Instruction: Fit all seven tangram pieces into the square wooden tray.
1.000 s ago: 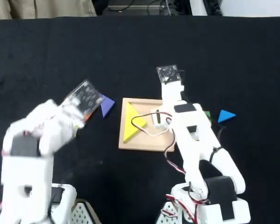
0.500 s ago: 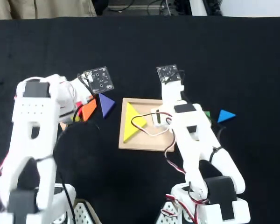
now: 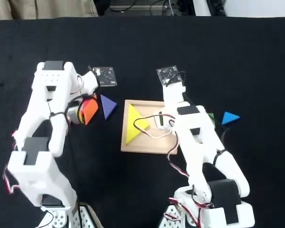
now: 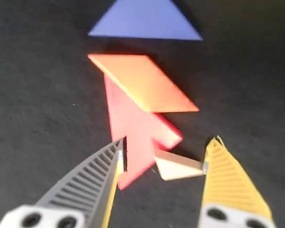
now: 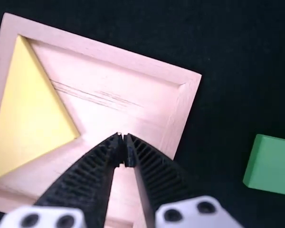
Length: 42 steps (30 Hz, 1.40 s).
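The square wooden tray [image 3: 147, 145] lies mid-table with a yellow triangle [image 3: 134, 124] in its left half. My right gripper [image 5: 122, 141] hangs shut over the tray's bare floor [image 5: 118, 102], next to the yellow triangle [image 5: 33, 114], holding nothing. My left gripper [image 4: 164, 149] is open just left of the tray, over a cluster of pieces. A red piece [image 4: 133, 133] lies between its fingers, with a pale small triangle [image 4: 178, 166] by one fingertip. An orange parallelogram [image 4: 142, 83] partly overlaps the red piece, and a purple-blue triangle [image 4: 145, 19] lies beyond. From above, the orange-red pieces [image 3: 89, 110] and the purple-blue triangle [image 3: 107, 105] sit side by side.
A green piece [image 3: 211, 116] and a light blue triangle [image 3: 230, 118] lie right of the tray; the green piece [image 5: 270, 164] is close to the tray's corner. Black cloth covers the table. The arms' bases stand at the near edge.
My left arm has turned and come down over the pieces left of the tray. The right arm and the tray have not moved.
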Each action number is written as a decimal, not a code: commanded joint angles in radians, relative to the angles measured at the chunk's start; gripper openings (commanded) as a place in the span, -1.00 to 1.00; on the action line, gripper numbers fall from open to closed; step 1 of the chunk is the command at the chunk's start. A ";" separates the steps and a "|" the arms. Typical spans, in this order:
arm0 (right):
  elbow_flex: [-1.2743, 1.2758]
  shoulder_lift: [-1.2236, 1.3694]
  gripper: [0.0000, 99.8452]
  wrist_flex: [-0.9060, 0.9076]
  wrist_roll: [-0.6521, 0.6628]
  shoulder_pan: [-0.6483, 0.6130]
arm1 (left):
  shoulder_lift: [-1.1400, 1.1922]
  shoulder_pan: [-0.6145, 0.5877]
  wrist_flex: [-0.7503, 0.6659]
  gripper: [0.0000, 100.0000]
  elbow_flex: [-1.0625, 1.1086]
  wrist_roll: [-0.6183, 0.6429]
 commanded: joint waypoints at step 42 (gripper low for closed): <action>0.013 -0.039 -0.98 -0.063 0.008 0.014 | 0.367 -0.048 0.072 -0.84 -0.343 -0.028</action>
